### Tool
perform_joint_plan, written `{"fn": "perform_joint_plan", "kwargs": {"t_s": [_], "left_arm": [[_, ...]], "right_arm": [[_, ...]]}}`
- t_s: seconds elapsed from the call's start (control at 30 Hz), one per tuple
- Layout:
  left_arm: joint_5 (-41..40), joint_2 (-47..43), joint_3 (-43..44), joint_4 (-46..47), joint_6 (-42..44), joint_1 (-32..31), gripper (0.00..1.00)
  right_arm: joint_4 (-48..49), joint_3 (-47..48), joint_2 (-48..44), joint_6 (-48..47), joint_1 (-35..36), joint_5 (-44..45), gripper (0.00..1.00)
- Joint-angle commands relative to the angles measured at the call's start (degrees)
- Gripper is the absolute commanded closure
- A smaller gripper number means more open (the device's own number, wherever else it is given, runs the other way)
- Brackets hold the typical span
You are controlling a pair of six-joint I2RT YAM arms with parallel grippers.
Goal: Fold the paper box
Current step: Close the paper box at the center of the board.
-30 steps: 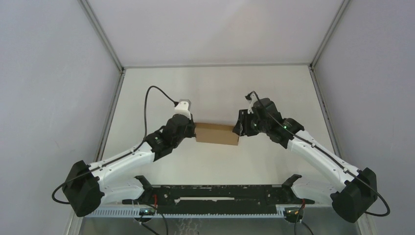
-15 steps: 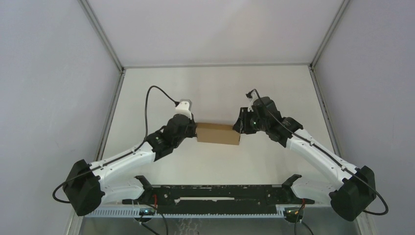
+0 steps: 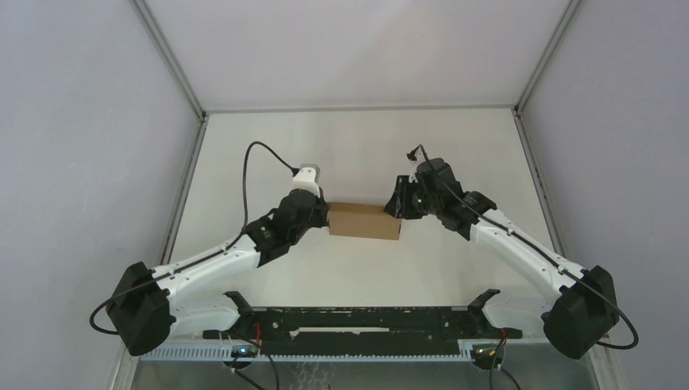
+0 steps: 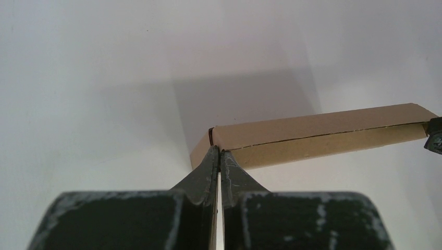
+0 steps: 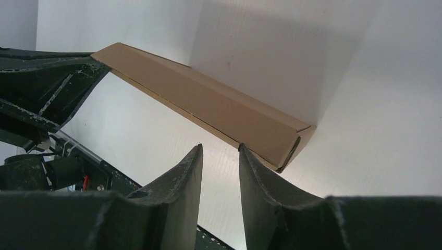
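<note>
1 slim, plain brown paper box [image 3: 365, 221]

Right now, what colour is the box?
The box is plain brown; the right wrist view shows it best.

The surface [image 3: 357, 146] is a plain white rectangle with grey metal rails [image 3: 185, 195] along its left and right edges. A black bar [image 3: 366, 321] runs along the near edge. The brown paper box [image 3: 364, 221] is near the middle, its long side parallel to the near edge. Its shadow [image 4: 245, 99] falls toward the far edge. Whether its underside touches the surface cannot be told.
</note>
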Motion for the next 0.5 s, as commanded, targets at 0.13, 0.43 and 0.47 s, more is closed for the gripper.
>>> {"fn": "perform_joint_plan", "kwargs": {"t_s": [0.13,0.43,0.47], "left_arm": [[2.69,2.78,-1.01,-5.82,-1.31,-0.97,0.96],[2.34,3.58,-1.19,-5.28,-1.44,-1.24,0.96],[2.34,3.59,-1.11,-5.26,-1.39,-1.27,0.96]], "right_arm": [[3.97,2.68,-2.28,2.11,-1.74,1.06,0.64],[4.55,3.66,-0.28,1.94,-2.2,0.19,0.67],[4.43,3.67,-0.02,1.86,-2.2,-0.06,0.67]]}}
